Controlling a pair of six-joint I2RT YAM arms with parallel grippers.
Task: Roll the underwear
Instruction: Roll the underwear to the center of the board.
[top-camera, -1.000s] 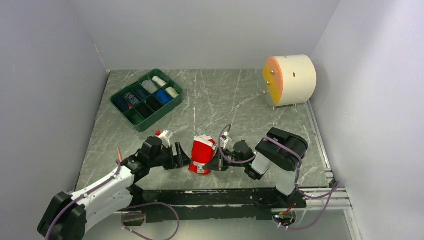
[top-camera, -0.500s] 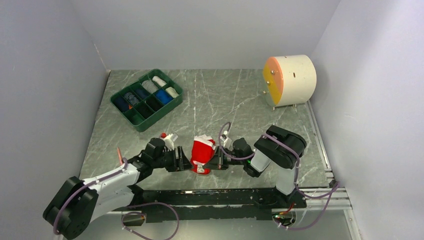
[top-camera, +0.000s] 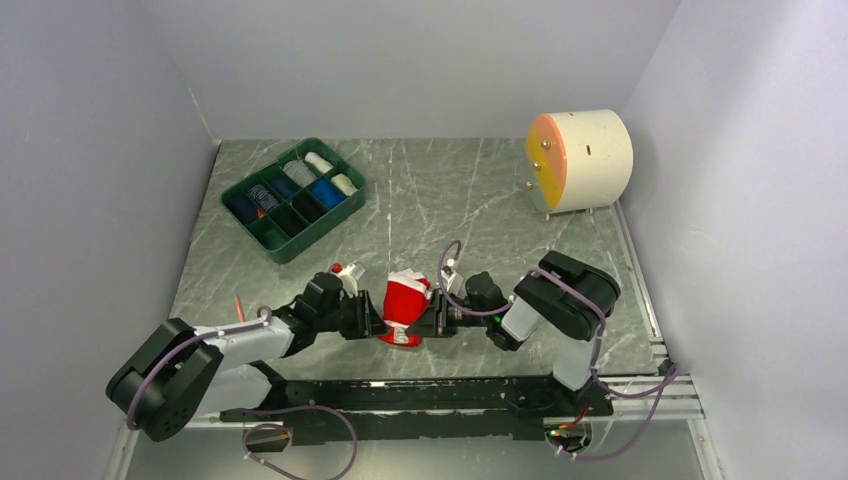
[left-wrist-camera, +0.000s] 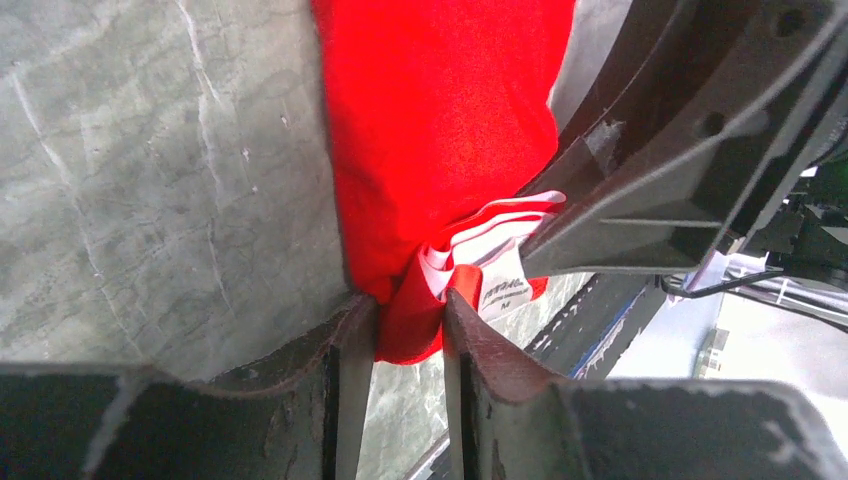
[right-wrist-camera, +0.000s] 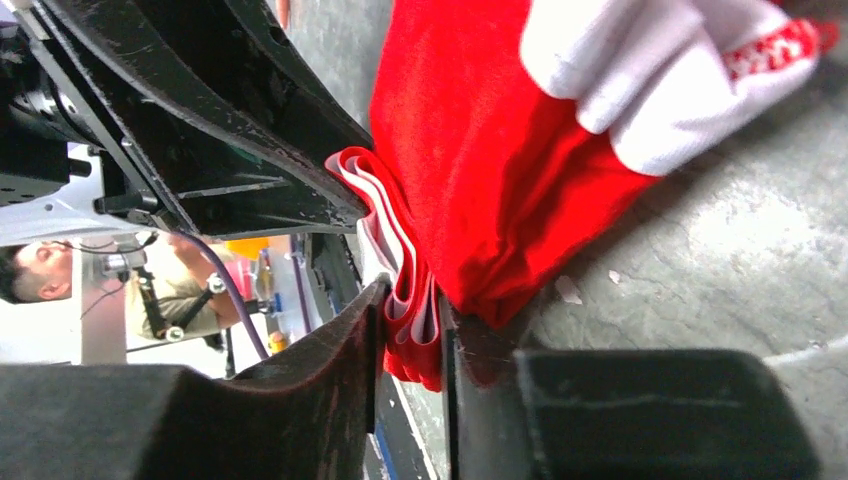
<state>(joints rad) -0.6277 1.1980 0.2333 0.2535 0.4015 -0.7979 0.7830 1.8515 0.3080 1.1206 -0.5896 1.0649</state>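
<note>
Grey marbled surface: one bunched red underwear near front edge, left pincer closing on its folds and right pincer opening off them from opposite sides.

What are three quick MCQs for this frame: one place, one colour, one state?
1. The green compartment tray sits on the table at: A far left; B far right; C near centre.
2. The flat face of the cream drum is: A orange; B green; C black.
3. The left gripper is: A wide open; B closing on the red underwear; C out of view.
A: the top view shows it at far left. A: the face toward the table is orange. B: the left wrist view shows red cloth between its fingers.
</note>
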